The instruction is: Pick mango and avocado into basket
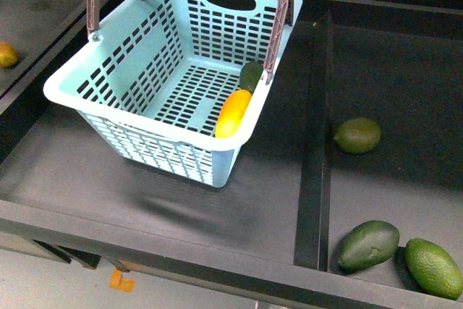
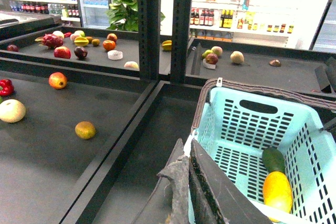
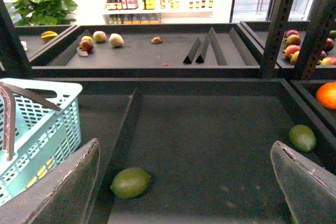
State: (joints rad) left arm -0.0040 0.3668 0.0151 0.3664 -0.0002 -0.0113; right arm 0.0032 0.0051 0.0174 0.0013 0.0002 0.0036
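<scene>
The basket sits tilted on the dark shelf, its slotted turquoise plastic walls letting the fruit show through. Inside, against the right wall, the smooth yellow-orange mango lies with the dark avocado just behind it, so both look delivered. I cannot tell how the left end effector stands. The right end effector hangs wide and empty above a pale green fruit.

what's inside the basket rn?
The basket holds the mango and, touching its far end, the avocado, both against one side wall. The handle partly covers the avocado.
</scene>
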